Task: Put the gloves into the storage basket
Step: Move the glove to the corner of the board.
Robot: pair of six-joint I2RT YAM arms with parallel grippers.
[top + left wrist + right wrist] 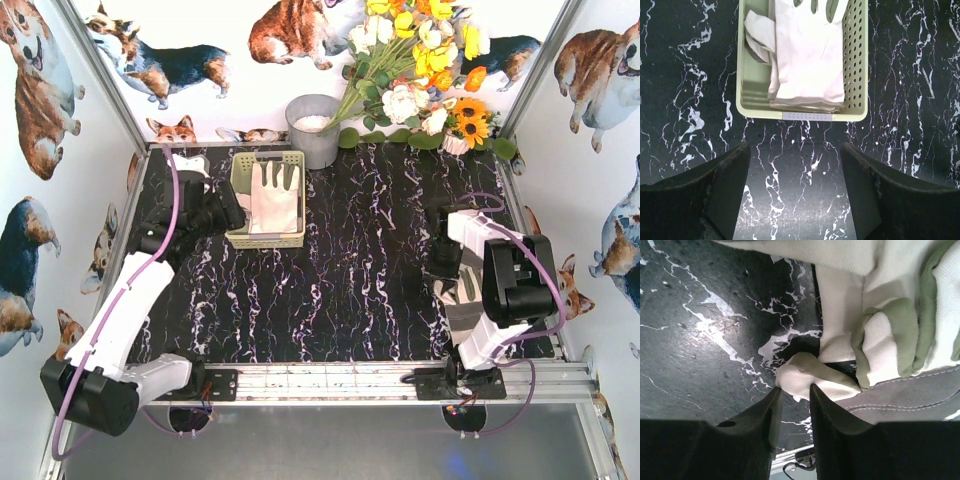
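Observation:
The pale yellow-green storage basket (240, 195) stands at the back left with cream-white gloves (275, 195) lying in it. In the left wrist view the basket (755, 110) and its gloves (807, 55) lie just ahead of my left gripper (796, 150), which is open and empty over the bare table. My left gripper (225, 215) sits beside the basket's left side. My right gripper (796, 389) is closed to a narrow gap, pinching a fold of another glove (805, 372) with grey and green patches. That glove (462, 295) lies partly hidden under the right arm (445, 265).
A grey metal bucket (314, 128) stands behind the basket. A bunch of flowers (420, 60) fills the back right corner. A metal rail (350, 380) runs along the near table edge. Walls close in both sides.

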